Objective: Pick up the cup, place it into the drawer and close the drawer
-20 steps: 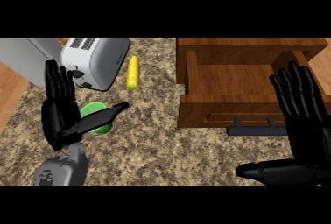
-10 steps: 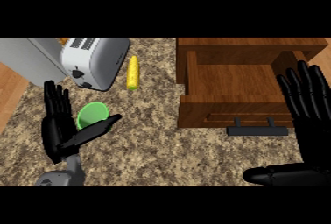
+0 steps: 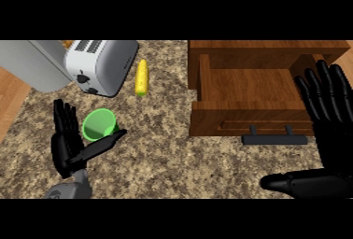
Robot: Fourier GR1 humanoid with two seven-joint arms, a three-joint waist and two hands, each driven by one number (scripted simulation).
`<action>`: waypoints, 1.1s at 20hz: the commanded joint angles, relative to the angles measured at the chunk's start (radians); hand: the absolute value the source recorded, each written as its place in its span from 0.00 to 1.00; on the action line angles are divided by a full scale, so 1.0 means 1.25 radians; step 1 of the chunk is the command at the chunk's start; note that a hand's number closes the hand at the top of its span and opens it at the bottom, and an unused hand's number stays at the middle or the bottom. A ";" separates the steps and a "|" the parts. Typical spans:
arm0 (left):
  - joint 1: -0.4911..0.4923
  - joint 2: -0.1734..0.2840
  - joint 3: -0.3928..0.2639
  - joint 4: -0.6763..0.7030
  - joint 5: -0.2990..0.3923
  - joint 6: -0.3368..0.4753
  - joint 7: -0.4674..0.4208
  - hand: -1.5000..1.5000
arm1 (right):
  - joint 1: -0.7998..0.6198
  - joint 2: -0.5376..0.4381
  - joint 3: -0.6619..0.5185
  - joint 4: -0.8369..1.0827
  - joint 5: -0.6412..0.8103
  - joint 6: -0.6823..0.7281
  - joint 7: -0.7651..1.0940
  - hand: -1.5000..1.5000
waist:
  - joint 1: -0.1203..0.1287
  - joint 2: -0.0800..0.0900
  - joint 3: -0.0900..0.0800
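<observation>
my left hand [image 3: 72, 148] is released, fingers straight beside the green cup [image 3: 100, 124], thumb just under its rim, not grasping; the cup stands on the granite counter [image 3: 165, 158], nothing visible inside; the wooden drawer [image 3: 258, 93] is pulled open, my right hand [image 3: 331, 116] relaxed over its right side; a toaster [image 3: 100, 65] and corn cob [image 3: 141, 77] lie behind the cup.
</observation>
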 commanded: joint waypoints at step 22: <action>-0.070 0.032 0.138 0.384 0.113 -0.147 -0.278 0.00 | -0.051 -0.012 -0.022 0.011 -0.025 0.006 0.050 0.00 | 0.001 0.000 0.000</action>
